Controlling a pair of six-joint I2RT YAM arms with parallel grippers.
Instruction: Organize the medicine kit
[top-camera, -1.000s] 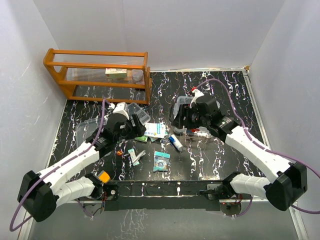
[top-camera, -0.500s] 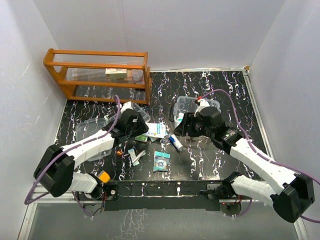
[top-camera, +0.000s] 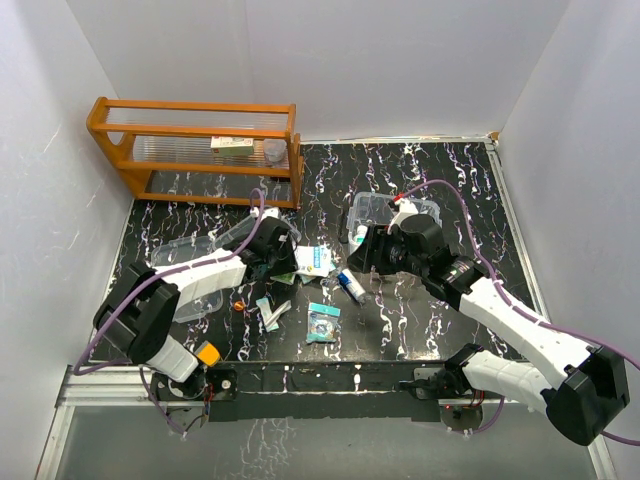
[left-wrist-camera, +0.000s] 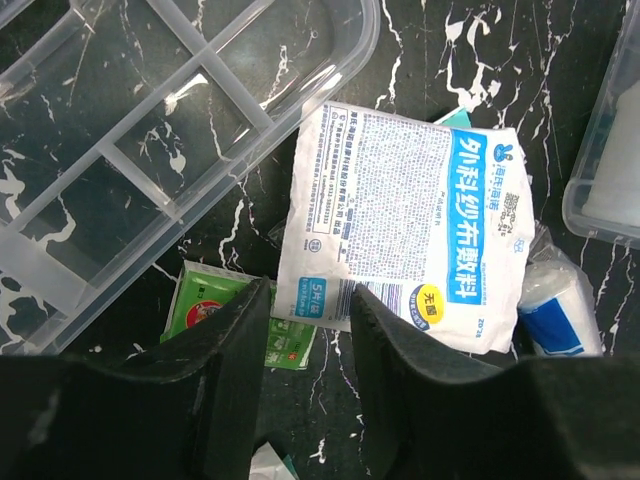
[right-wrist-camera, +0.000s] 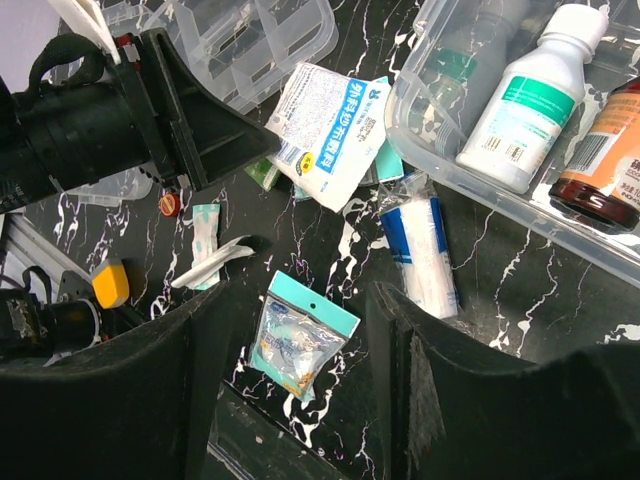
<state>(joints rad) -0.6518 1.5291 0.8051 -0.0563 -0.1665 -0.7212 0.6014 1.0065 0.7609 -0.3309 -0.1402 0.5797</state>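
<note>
The medicine kit box (top-camera: 375, 210) sits on the worktop (top-camera: 450, 170) right of centre, towards the far edge, and holds a white bottle (right-wrist-camera: 525, 100). Its tray insert (left-wrist-camera: 150, 150) lies left of centre. Both are probably light, stiff, slick plastic: grip a rim or divider wall.

The left hand (left-wrist-camera: 310, 295) is open over the lower edge of a gauze packet (left-wrist-camera: 410, 230), which is soft and flat: pinch an edge. The right hand (right-wrist-camera: 305, 290) hovers open and empty.
</note>
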